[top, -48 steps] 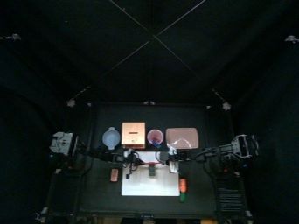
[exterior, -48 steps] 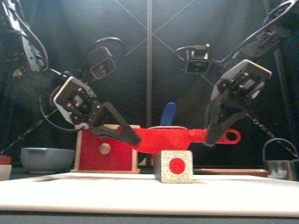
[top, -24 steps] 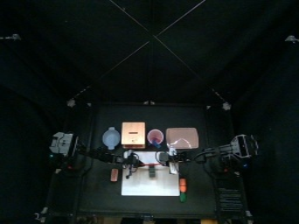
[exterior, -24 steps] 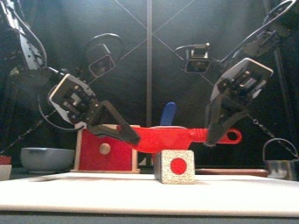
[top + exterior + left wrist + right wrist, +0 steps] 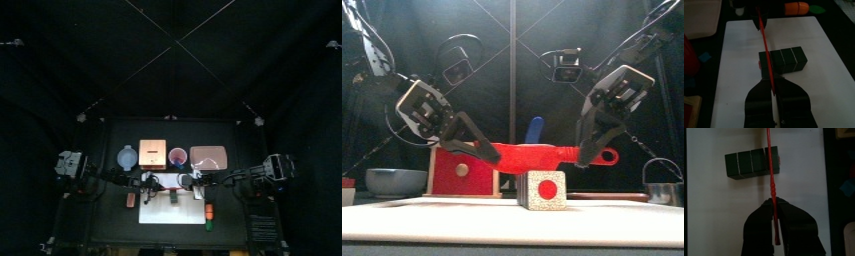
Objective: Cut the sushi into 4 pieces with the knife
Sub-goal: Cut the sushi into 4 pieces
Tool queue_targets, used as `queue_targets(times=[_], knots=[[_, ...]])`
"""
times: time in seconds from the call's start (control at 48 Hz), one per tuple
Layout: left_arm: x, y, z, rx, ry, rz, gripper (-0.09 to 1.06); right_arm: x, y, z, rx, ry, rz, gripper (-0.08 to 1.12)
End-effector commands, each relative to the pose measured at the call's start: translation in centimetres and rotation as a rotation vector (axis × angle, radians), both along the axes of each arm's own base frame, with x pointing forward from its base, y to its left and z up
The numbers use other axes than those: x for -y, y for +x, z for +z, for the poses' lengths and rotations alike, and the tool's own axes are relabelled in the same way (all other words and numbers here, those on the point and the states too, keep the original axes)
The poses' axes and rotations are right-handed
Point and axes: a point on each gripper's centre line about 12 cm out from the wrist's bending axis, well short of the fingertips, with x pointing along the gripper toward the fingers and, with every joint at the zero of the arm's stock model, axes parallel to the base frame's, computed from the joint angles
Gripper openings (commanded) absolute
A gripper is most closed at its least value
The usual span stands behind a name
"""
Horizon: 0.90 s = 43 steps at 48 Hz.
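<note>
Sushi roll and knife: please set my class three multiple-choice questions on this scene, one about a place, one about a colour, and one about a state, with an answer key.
1. Where is the sushi roll?
A. lying on the white board
B. held up in the air
C. balanced on top of the knife

2. What colour is the knife above the roll?
A. blue
B. red
C. yellow

3. How is that knife held?
A. it lies loose, with nothing gripping it
B. one pincer alone grips it
C. the left pincer and the right pincer grip it, one at each end

Answers:
1. A, because the roll rests flat on the board in the front and both wrist views.
2. B, because the blade and handle show red in the front view.
3. C, because each wrist view shows its own jaws closed on the red knife.
</note>
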Motion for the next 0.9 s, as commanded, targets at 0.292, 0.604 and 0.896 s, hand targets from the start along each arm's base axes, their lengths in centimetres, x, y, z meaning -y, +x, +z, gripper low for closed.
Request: queue_targets(times=[0.292,0.604,0.896], knots=[[1.5,0.2,0.1,0.012,0.0,-0.044,0.26,-0.2,0.6,1.3,0.049,0.003,0.0,0.05],[1.1,0.5,-1.3,-0.026,-0.001,-0.022,0.26,0.1,0.7,0.9,0.037,-0.001,-0.003,0.05],[0.8,0.4,-3.5,-0.086,-0.008,0.01,0.26,-0.1,0.8,-1.7,-0.039,0.009,-0.009,0.05]])
